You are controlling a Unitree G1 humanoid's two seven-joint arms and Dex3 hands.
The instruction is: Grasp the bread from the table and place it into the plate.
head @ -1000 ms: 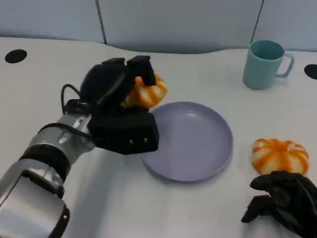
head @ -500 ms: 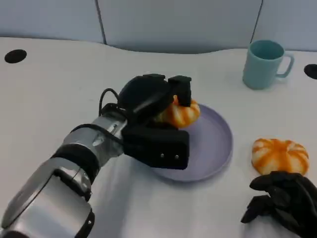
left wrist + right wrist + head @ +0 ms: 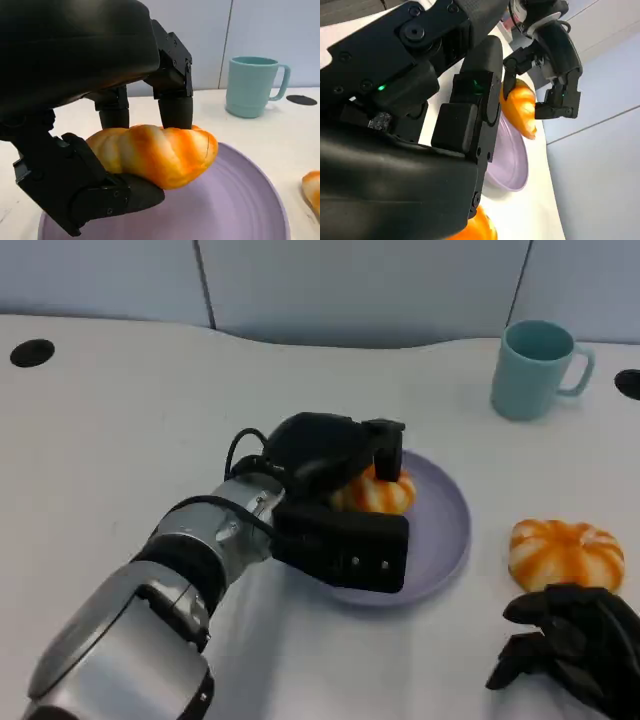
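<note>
left hand [image 3: 335, 465] clamped on the bread [image 3: 375, 490], fingers over its top and thumb under, as left wrist view shows; bread is held just above the plate [image 3: 445, 540], over its middle, seemingly not resting on it; to do the step well I'd say lower straight down until the bread's underside meets the plate floor, then spread the fingers and lift clear without dragging it over the rim; teal mug [image 3: 535, 368] well apart at back; second bread [image 3: 565, 552] on table right of plate, just beyond right hand [image 3: 570, 650]; right hand rests low, fingers curled, holds nothing
</note>
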